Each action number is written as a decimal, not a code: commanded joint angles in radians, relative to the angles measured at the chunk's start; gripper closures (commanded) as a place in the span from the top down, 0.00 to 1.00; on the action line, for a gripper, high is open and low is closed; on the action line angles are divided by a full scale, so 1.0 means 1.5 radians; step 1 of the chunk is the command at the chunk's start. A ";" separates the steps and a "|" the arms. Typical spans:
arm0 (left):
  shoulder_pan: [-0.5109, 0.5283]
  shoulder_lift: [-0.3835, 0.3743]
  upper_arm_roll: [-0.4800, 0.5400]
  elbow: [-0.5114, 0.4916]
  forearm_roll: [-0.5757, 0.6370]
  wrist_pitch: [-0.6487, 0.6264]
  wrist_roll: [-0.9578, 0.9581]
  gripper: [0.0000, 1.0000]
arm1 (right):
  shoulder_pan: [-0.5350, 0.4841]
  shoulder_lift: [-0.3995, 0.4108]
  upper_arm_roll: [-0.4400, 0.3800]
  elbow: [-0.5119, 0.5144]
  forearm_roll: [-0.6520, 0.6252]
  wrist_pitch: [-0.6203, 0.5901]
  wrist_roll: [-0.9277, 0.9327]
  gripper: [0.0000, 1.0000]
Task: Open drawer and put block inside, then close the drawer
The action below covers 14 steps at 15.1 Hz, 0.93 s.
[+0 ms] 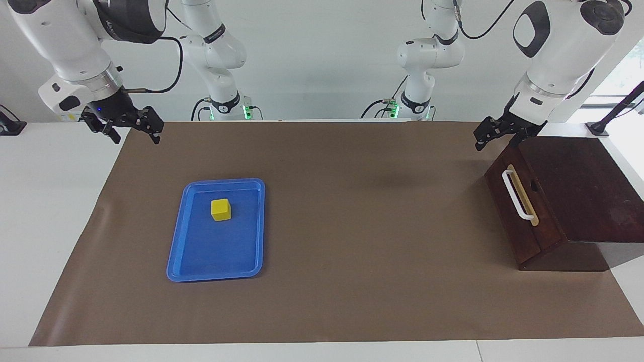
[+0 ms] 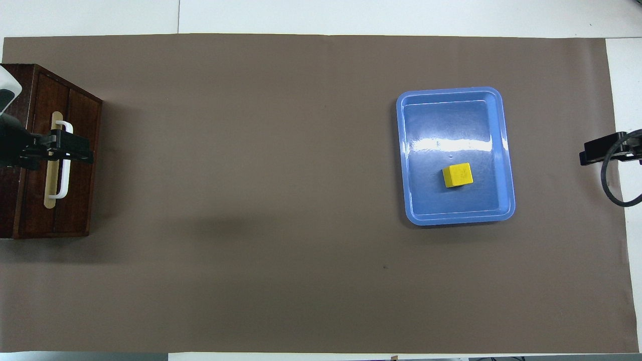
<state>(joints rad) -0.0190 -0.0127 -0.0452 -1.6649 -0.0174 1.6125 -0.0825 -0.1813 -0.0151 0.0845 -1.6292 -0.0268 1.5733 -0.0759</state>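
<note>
A: Midway out from the robots, at the left arm's end of the table, the left gripper (image 1: pixel 495 136) hangs in the air over the middle of the dark wooden box's front, jaws spread wide, nothing in them.

B: So the drawer (image 1: pixel 518 211) is shut, and opening it is the step in hand?

A: I'd say so. Its white handle (image 1: pixel 515 195) is untouched. The gripper needs to drop in front of the drawer, straddle that bar, close and pull.

B: And the right gripper (image 1: pixel 132 124)?

A: Waiting over the mat's (image 1: pixel 352 251) edge at its own end, wide open, empty.

B: The block (image 1: pixel 221 209)?

A: Toward the other end, inside the blue tray (image 1: pixel 216 261), well apart from the drawer. Nothing lies between them to obstruct.
</note>
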 commanded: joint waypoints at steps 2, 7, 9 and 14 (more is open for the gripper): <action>-0.006 -0.017 0.000 -0.020 0.017 0.015 -0.005 1.00 | -0.014 -0.002 0.008 0.002 -0.012 0.005 -0.011 1.00; -0.020 -0.015 -0.004 -0.132 0.156 0.197 0.009 1.00 | -0.021 -0.002 0.007 0.002 -0.009 0.002 -0.010 1.00; -0.020 0.006 -0.004 -0.157 0.200 0.249 0.008 1.00 | -0.038 -0.004 0.007 -0.003 -0.002 -0.002 0.000 1.00; -0.003 0.045 -0.004 -0.227 0.283 0.365 0.010 1.00 | -0.049 -0.050 0.007 -0.091 0.012 -0.005 0.162 1.00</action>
<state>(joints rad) -0.0349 0.0599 -0.0559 -1.9440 0.3688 2.0762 -0.0752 -0.2373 -0.0296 0.0836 -1.6784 -0.0246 1.5628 0.0584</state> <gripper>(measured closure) 0.000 0.000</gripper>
